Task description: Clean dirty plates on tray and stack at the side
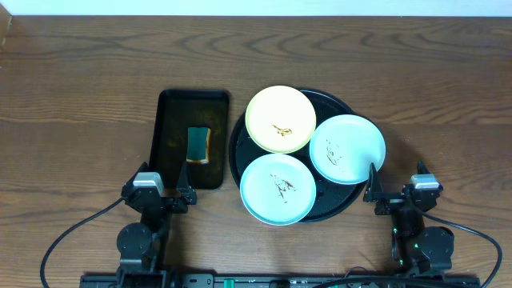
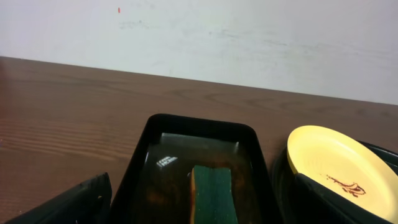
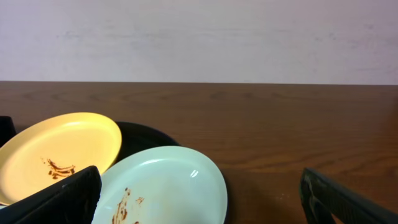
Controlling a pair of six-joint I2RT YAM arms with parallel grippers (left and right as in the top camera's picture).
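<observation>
Three plates lie on the round black tray [image 1: 346,106]. The pale yellow plate [image 1: 280,118] is at the back, one mint-blue plate [image 1: 347,149] at the right and one mint-blue plate [image 1: 278,189] at the front. All carry brown smears. My left gripper [image 1: 163,186] is open and empty near the front edge, just before the rectangular tray. My right gripper [image 1: 398,186] is open and empty, right of the round tray. In the right wrist view the yellow plate [image 3: 59,155] and a mint-blue plate [image 3: 163,190] lie ahead of the open fingers [image 3: 202,202].
A smaller rectangular black tray [image 1: 170,120] left of the round tray holds brownish liquid and a green-and-yellow sponge [image 1: 198,145]. It also shows in the left wrist view [image 2: 196,127] with the sponge [image 2: 213,196]. Dark-brown wood tabletop [image 1: 80,96] surrounds both trays.
</observation>
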